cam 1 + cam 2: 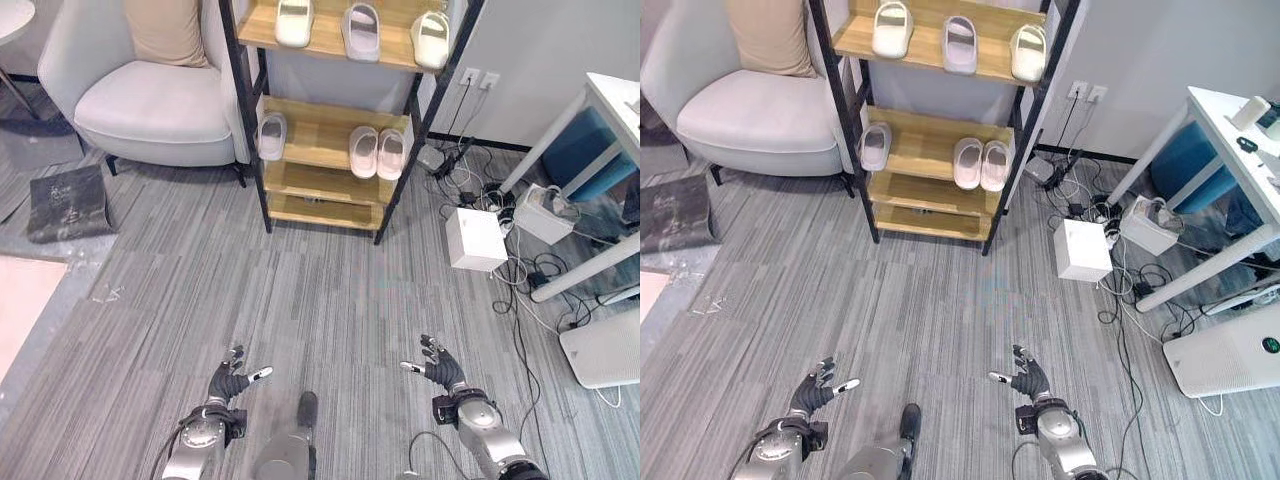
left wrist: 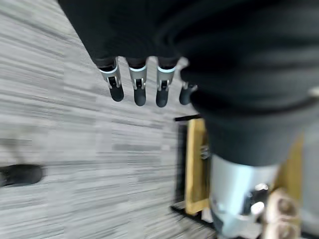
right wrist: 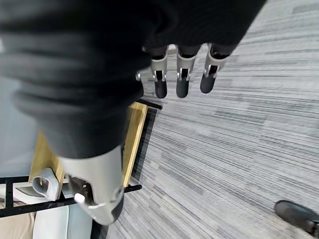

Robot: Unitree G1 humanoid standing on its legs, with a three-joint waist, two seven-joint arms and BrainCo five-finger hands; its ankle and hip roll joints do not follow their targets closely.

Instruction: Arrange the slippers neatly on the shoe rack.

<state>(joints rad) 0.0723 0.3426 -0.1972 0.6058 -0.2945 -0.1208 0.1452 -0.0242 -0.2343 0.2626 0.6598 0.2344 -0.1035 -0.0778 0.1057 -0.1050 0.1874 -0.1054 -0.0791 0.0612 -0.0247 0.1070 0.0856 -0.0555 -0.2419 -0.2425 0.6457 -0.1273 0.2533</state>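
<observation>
Bare carpet (image 1: 300,300) lies open before the shoe rack (image 1: 250,150); armchair (image 1: 150,110) flanks it.

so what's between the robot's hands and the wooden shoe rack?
Bare grey striped carpet in the left eye view. Both the left hand and right hand are open, well short of the black-framed wooden shoe rack.

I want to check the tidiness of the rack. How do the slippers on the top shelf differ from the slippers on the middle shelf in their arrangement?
The top shelf holds three slippers spread apart in a row, none touching. The middle shelf also holds three, but two form a close pair on the robot's right, while one slipper stands alone at the left end. Both groups are pale in colour and lie flat. Both hands, left and right, are open and hold nothing.
</observation>
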